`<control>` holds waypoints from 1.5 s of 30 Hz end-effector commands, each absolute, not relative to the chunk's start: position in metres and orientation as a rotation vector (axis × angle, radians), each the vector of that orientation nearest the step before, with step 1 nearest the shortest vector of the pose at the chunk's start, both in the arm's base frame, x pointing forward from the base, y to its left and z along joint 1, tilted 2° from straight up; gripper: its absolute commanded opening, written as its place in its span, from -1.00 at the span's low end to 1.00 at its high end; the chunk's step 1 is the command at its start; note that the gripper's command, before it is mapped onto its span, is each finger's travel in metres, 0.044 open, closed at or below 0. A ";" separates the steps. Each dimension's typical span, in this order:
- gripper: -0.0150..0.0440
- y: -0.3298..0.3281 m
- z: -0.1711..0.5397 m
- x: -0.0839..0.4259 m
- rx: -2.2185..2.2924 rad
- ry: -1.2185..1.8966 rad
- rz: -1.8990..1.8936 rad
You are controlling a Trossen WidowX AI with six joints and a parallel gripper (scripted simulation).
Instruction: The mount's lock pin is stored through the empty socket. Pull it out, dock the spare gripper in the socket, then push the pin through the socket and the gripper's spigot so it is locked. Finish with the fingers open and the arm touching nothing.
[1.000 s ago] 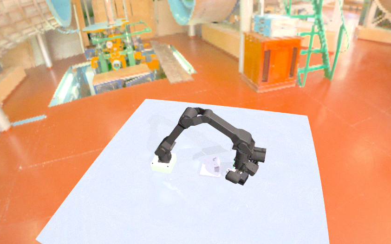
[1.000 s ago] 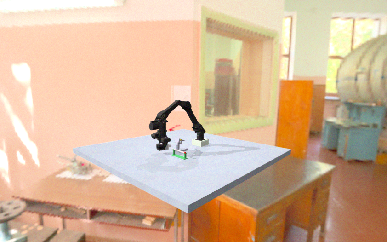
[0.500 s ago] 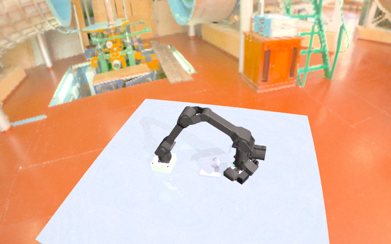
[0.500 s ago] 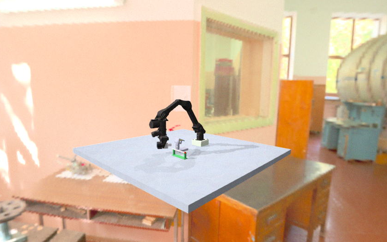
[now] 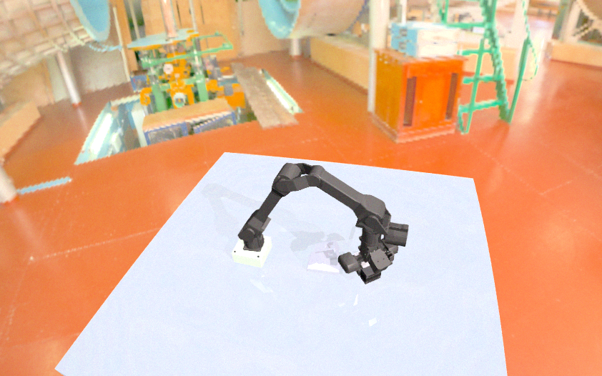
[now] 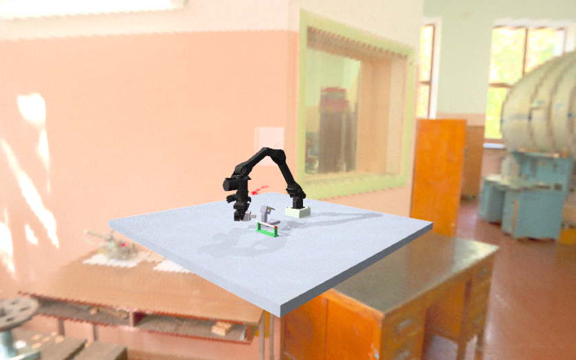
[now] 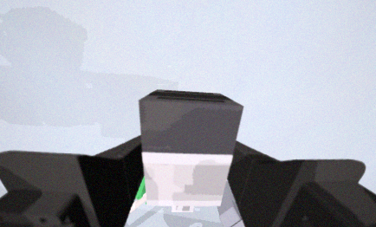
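Observation:
My gripper [image 5: 364,265] [image 6: 242,215] [image 7: 185,135] is shut on the spare gripper [image 7: 187,178], a white and dark grey block, and holds it above the table. Its small white spigot [image 7: 183,208] shows at the bottom of the wrist view. The lilac-grey mount [image 5: 324,258] [image 6: 265,214] stands on its base between my gripper and the arm's base, with its upright post and head. Its socket is too small to judge. A pale bar with a red end [image 6: 276,226], seemingly the lock pin, lies across the green stand [image 6: 266,233] [image 7: 141,191] near the mount. The held block and mount do not touch.
The arm's cream base block [image 5: 249,257] [image 6: 297,213] stands beyond the mount from my gripper. The pale table [image 5: 247,327] [image 6: 317,250] carries everything, and the arm's shadow falls across it. The green stand is beside the mount, hidden behind the arm in the top view.

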State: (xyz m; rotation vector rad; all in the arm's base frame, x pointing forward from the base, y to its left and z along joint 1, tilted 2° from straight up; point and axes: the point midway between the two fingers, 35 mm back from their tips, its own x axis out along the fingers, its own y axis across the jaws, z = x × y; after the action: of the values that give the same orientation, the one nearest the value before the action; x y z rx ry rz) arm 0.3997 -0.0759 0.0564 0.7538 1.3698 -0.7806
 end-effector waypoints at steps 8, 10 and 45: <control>-0.49 -0.075 0.059 0.397 0.976 1.267 -0.985; -0.49 -0.074 0.059 0.397 1.014 1.247 -1.020; -0.49 -0.071 0.060 0.388 1.650 0.786 -1.609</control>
State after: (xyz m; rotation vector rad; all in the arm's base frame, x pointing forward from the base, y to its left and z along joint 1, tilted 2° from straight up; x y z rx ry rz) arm 0.3875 -0.0708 0.0577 1.5847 0.8514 -1.5595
